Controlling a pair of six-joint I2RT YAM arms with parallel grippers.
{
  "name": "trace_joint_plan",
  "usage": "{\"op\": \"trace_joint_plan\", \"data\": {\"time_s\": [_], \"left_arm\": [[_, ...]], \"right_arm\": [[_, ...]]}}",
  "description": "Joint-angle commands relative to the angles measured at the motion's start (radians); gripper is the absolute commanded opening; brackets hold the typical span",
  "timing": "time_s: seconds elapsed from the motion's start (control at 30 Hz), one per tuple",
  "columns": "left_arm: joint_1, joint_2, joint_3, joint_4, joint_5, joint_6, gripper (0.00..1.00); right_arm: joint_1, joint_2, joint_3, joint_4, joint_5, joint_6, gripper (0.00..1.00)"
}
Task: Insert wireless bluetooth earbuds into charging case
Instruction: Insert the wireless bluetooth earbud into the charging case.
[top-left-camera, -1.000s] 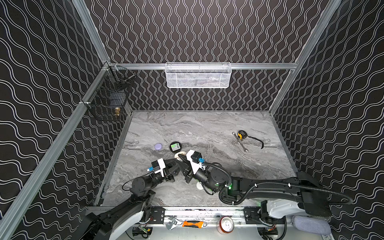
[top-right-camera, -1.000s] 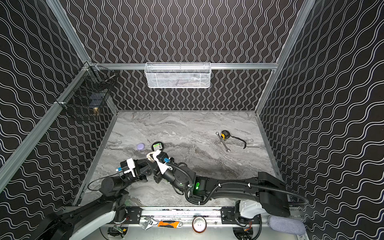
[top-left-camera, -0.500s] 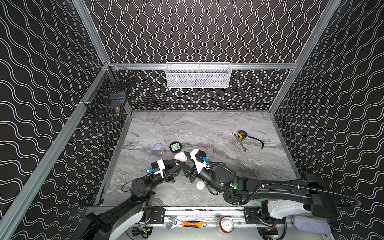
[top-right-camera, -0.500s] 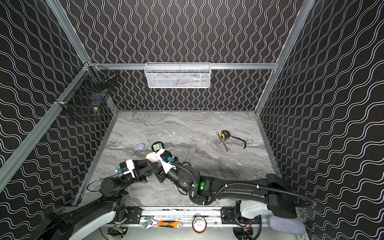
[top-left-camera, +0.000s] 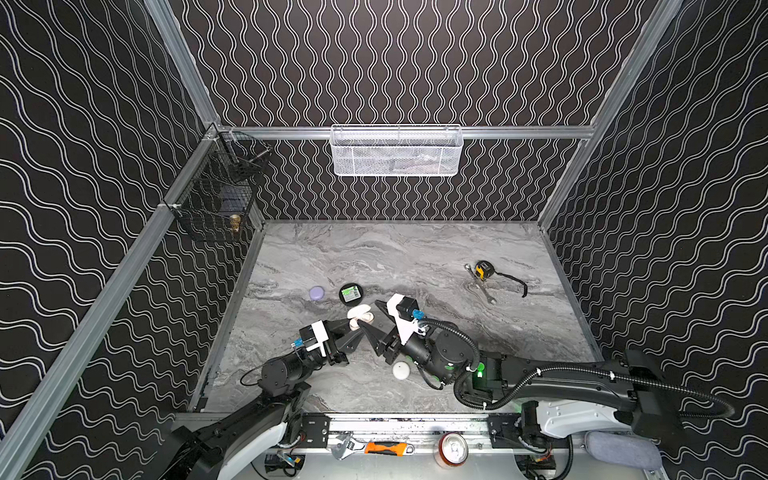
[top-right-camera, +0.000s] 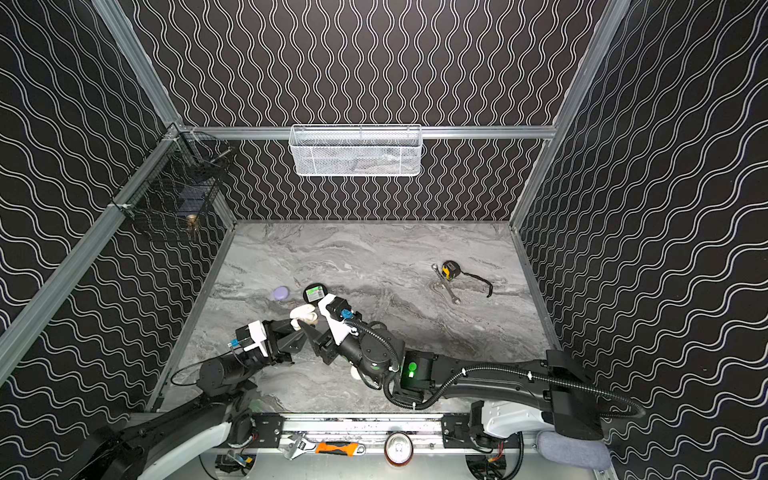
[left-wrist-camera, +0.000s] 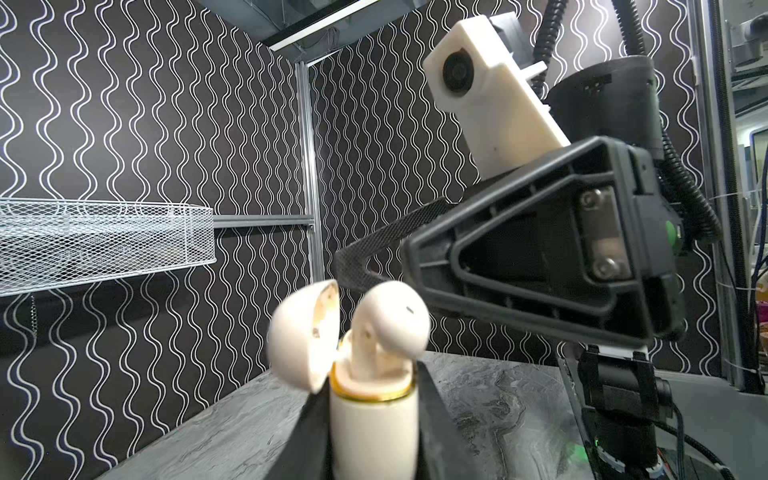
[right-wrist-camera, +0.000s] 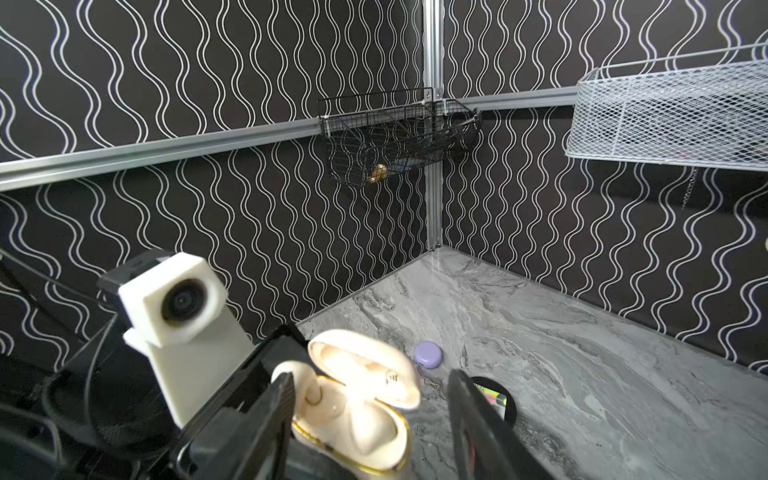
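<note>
left gripper (top-left-camera: 352, 332): clamped on cream case (left-wrist-camera: 372, 432), lid (left-wrist-camera: 299, 340) up | right gripper (right-wrist-camera: 370, 378): jaws apart, empty, close by case | earbud (left-wrist-camera: 390, 320): stem in socket, head proud of rim | risk: likely unseated; tipped out if brushed by right finger, or pinched under closing lid

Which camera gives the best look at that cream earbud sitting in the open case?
The left wrist view: the cream earbud sits close up, stem down in the open cream case. The right wrist view shows it from above, partly hidden. In both top views it and the case are one tiny cream speck.
</note>
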Motion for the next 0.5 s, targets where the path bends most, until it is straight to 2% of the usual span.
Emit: {"op": "trace_joint_plan", "data": {"time_s": [0.0, 0.33, 0.47], "left_arm": [[0.000, -0.004, 0.009, 0.003, -0.004, 0.021, 0.00], [-0.001, 0.003, 0.008, 0.005, -0.005, 0.023, 0.00], [0.000, 0.007, 0.011, 0.014, 0.008, 0.020, 0.00]], "right_arm": [[0.002, -0.028, -0.011, 0.000, -0.013, 0.002, 0.63], [0.006, -0.044, -0.005, -0.047, -0.037, 0.011, 0.79], [0.006, 0.004, 0.028, -0.066, 0.001, 0.017, 0.80]]}}
